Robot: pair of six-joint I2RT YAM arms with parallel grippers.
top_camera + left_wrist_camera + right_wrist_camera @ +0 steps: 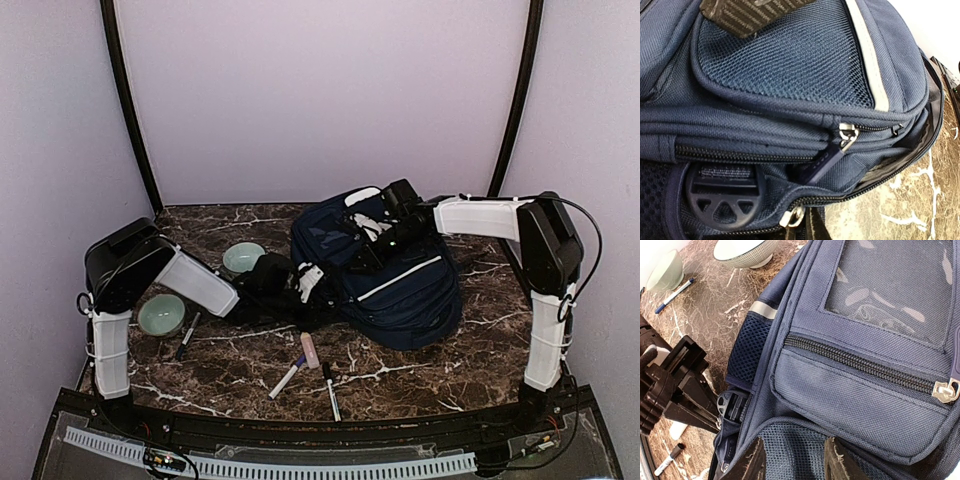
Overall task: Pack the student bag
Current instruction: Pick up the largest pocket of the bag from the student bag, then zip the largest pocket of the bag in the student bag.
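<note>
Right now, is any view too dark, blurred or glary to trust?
Top view: dim, bag nearly black against the dark table. Left wrist: zip pull sharp, top-right corner blown white. Right wrist: bag sharp, fingers at the bottom edge soft.

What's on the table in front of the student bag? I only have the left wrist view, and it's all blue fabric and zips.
Observer: A white pen and a black-capped marker lie on the table in front of the student bag.
Operator: Where's the right gripper?
Observer: The right gripper is over the bag's middle, open, facing a closed front zip.
Operator: Any bowls?
Observer: Two, left of the bag: a pale green bowl nearer the edge, a second bowl farther back.
</note>
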